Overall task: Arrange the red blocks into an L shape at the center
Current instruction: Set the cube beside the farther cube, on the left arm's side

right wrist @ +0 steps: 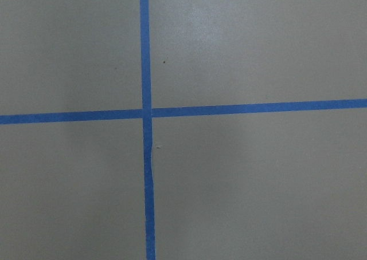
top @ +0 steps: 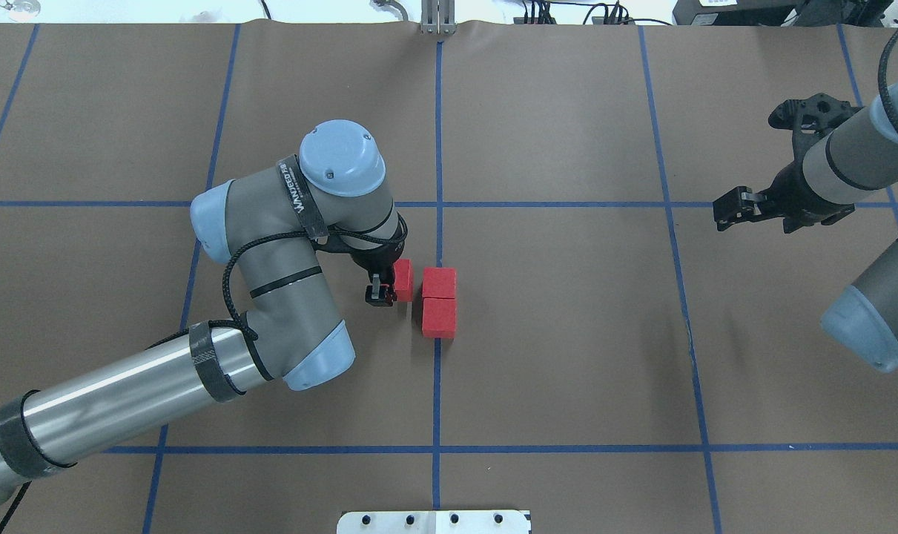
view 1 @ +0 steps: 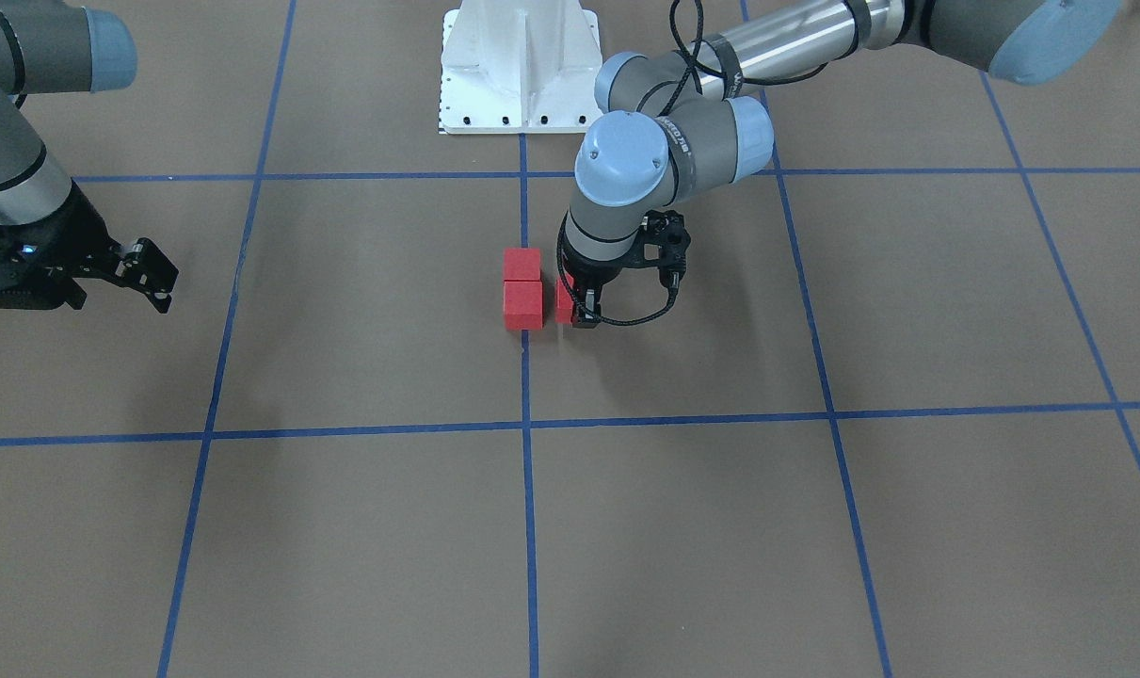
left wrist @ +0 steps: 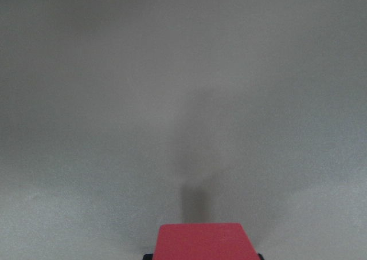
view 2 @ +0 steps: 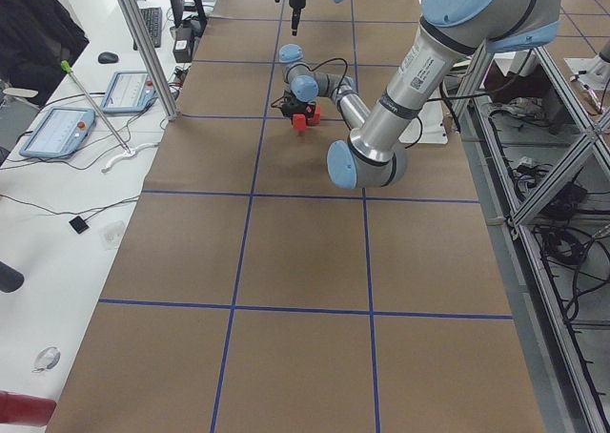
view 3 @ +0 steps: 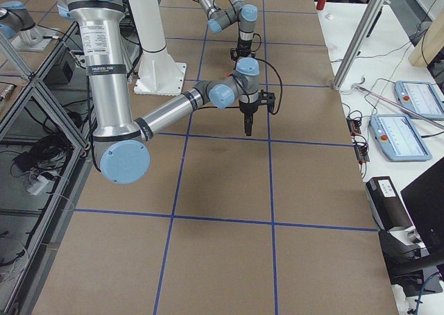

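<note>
overhead view | left claw (top: pixel 389 289) is pinching the third red block (top: pixel 403 278) | two red blocks (top: pixel 439 305) are sitting touching in a 12-to-6 row at the centre, just at its 3 o'clock, small gap showing | right claw (top: pixel 732 209) is hanging far off at 3 o'clock, cannot tell if spread

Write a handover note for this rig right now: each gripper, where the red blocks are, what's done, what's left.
Left gripper: shut on third block, beside the far block with a small gap.
Right gripper: open, empty, off to the side.
Done: far block and near block touch in a row at the center.
Left: probably close the gap to finish the L, release, back away.
</note>
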`<state>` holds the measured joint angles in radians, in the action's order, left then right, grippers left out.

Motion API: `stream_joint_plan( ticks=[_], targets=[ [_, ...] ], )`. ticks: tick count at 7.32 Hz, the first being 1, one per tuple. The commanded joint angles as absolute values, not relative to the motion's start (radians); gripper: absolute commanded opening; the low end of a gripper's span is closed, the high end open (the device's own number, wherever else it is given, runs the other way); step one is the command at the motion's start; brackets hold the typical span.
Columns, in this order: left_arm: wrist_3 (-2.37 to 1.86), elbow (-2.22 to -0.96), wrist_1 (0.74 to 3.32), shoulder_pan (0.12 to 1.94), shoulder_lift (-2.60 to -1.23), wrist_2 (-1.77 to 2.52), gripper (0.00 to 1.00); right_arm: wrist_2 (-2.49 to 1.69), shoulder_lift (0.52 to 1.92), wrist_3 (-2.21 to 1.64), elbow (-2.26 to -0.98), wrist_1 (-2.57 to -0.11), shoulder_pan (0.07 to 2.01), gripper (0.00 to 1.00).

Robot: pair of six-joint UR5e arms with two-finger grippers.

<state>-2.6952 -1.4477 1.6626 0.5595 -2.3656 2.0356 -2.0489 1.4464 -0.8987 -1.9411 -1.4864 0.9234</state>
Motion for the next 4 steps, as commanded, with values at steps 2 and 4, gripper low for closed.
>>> stream_joint_plan(
  ticks=[2, 4],
  targets=[
    [-2.717, -1.402, 1.663, 0.546, -2.399, 2.022, 0.0, -2.049, 1.447, -0.9, -1.94, -1.486, 0.923, 1.0],
    [-2.723, -1.402, 1.661, 0.546, -2.401, 2.02, 0.0, -2.049, 1.447, -0.9, -1.94, -1.486, 0.923, 1.0]
  ],
)
